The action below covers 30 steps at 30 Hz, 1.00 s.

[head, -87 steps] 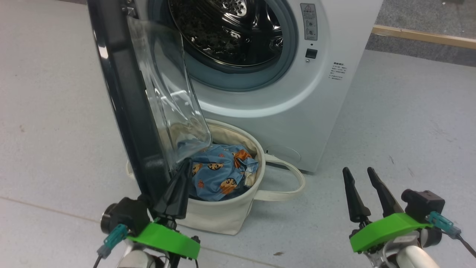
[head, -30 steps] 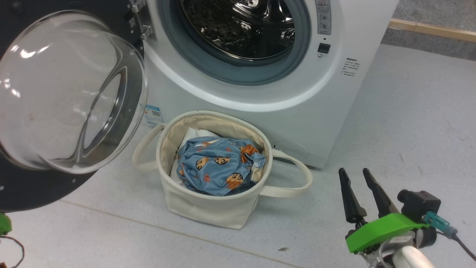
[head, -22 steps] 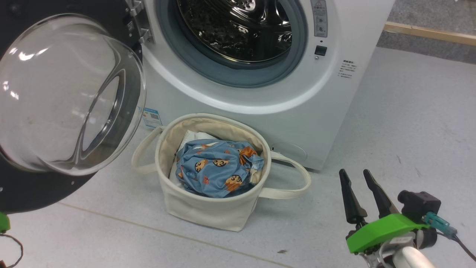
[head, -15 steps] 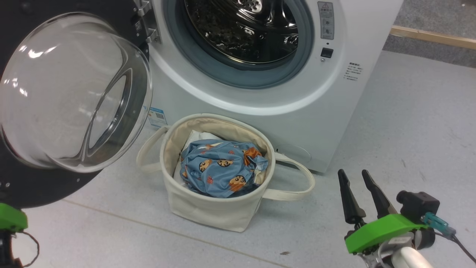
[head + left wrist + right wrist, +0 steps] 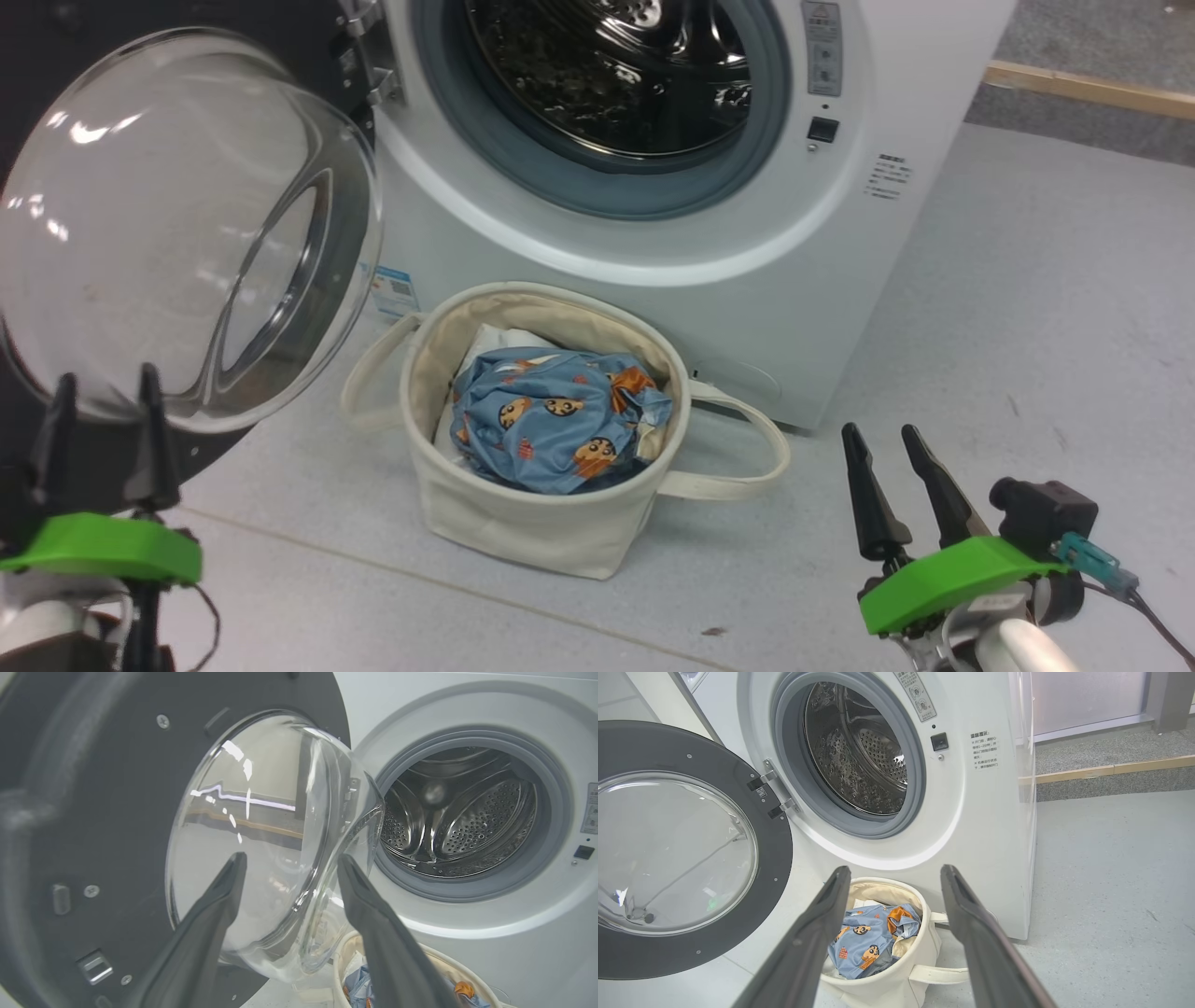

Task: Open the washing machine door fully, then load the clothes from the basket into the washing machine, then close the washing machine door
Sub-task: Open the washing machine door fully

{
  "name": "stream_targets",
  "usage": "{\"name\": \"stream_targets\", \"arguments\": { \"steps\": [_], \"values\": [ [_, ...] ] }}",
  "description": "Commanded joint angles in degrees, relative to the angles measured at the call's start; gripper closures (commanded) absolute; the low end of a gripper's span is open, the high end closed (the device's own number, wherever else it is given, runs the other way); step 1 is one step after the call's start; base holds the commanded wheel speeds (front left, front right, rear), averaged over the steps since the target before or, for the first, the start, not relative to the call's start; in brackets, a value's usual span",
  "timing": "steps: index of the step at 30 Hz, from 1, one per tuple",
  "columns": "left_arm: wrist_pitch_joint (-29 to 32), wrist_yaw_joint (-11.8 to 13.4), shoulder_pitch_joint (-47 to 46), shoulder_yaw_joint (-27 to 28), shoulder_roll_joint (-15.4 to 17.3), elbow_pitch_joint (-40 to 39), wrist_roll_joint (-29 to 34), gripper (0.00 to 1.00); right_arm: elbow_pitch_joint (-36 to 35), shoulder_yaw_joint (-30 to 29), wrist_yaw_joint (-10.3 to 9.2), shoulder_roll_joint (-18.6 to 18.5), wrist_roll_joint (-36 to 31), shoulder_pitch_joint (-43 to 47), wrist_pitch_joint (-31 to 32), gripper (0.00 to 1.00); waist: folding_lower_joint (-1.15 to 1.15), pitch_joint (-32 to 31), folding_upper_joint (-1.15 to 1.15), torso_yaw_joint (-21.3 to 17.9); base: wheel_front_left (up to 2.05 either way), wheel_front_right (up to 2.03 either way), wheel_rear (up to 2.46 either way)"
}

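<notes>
The white washing machine stands with its steel drum exposed. Its washing machine door, black rim around a clear glass bowl, is swung wide to the left. In front of the machine sits the cream basket, holding the light blue clothes printed with cartoon faces. My left gripper stands open at the lower left, just in front of the door and holding nothing. In the left wrist view the left gripper points at the glass bowl. My right gripper is open to the right of the basket; in its wrist view this right gripper frames the clothes.
A white padded cloth lies under the clothes in the basket. The basket's loop handles stick out on both sides. A wooden strip edges darker carpet at the back right. Grey floor lies open to the right of the machine.
The door has swung from half open to wide open. My left gripper, earlier shut and pushing the door's inner side, has moved away and come back into the head view, open. The right gripper has barely moved.
</notes>
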Motion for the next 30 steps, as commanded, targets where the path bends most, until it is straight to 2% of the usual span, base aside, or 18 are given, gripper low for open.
{"name": "stream_targets", "arguments": {
  "steps": [1, 8, 22, 30],
  "values": [
    [-0.32, -0.27, -1.17, 1.05, 1.15, -2.99, 0.38, 0.00, -2.03, 0.85, 0.05, -0.25, -0.09, -1.57, -0.71, 0.00, 0.00, 0.15, -0.01, -1.16, 0.00, 0.00, 0.00],
    [0.61, -0.61, 0.03, -0.38, -0.35, -5.46, -0.31, 0.00, -2.83, 0.80, 0.05, -1.56, -0.73, -2.95, -0.71, 0.00, 0.00, 0.31, -0.01, -5.36, 0.00, 0.00, 0.00],
    [1.12, -3.13, 2.91, -1.61, -3.06, -6.94, -4.41, 0.00, -4.18, 0.31, 0.05, -4.22, -1.04, -3.97, -0.71, 0.00, 0.00, 0.55, -0.01, -17.50, 0.00, 0.00, 0.00],
    [0.62, -3.45, 3.60, -1.87, -2.61, -6.61, -4.44, 0.00, -4.96, 0.16, 0.05, -5.31, -1.37, -4.96, -0.71, 0.00, 0.00, 1.44, -0.01, -20.85, 0.00, 0.00, 0.00]
  ]
}}
